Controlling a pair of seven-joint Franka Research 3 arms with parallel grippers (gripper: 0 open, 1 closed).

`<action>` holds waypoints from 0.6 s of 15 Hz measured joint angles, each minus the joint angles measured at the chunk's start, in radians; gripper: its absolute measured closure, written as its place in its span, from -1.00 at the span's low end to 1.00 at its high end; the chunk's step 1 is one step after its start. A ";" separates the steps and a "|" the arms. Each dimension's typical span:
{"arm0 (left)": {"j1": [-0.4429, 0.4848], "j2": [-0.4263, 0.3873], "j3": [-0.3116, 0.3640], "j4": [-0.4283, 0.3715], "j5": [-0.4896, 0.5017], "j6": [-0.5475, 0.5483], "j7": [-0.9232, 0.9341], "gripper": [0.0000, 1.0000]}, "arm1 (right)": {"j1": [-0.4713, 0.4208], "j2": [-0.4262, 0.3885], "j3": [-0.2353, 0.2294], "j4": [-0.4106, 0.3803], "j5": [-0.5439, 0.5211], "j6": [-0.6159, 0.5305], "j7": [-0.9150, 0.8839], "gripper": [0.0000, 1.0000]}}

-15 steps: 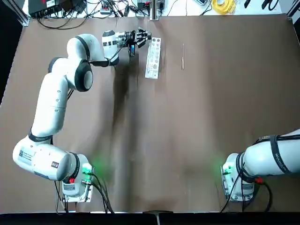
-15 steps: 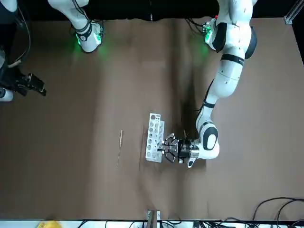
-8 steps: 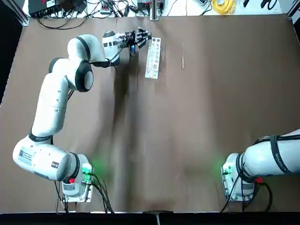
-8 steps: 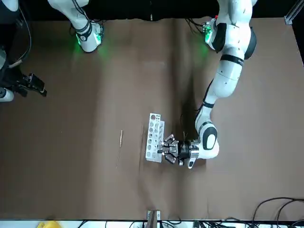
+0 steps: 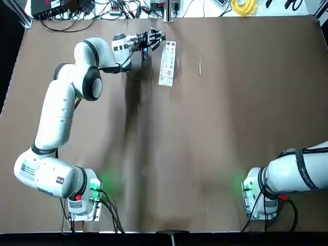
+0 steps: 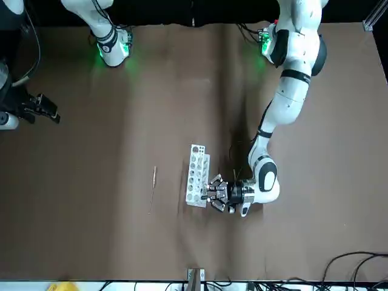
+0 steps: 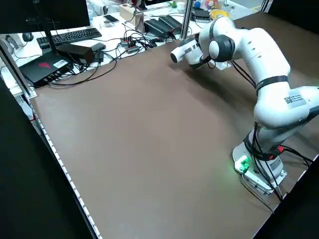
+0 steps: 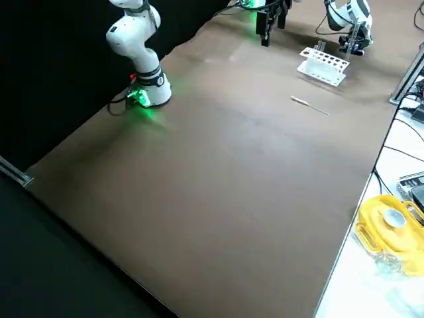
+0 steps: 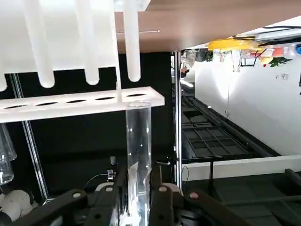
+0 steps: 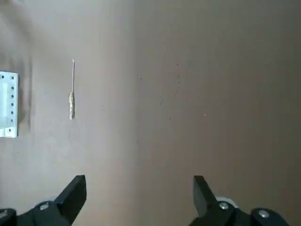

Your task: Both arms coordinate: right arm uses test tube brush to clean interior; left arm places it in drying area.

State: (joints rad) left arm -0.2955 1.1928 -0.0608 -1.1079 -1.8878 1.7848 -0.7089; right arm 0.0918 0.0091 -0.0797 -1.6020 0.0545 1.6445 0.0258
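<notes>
The left gripper [image 5: 155, 37] sits at the rack's [image 5: 167, 63] eleven o'clock in the top view, with the brush [image 5: 200, 60] lying loose at the rack's three o'clock. The left wrist view shows its fingers [image 9: 161, 203] pinching a glass tube [image 9: 138, 155] (clear, end-on to the rack). In the right wrist view, the right gripper [image 10: 139, 194] hangs spread wide above bare table [image 10: 211, 84].

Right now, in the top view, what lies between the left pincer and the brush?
The white rack stands between them: the left pincer is just beside its far end, and the brush lies on bare table on the rack's other side, apart from it.
</notes>
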 joint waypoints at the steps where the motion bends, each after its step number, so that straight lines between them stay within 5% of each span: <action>1: 0.000 0.003 0.000 0.003 0.000 0.000 0.000 0.54 | 0.000 0.000 0.000 0.000 0.000 0.000 0.000 -1.00; 9: -0.001 0.020 0.000 0.007 0.000 0.002 0.022 0.54 | 0.000 0.000 0.000 0.000 0.000 0.000 0.000 -1.00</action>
State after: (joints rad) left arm -0.2965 1.2128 -0.0608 -1.1007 -1.8881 1.7867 -0.6874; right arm 0.0918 0.0091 -0.0797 -1.6020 0.0545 1.6447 0.0257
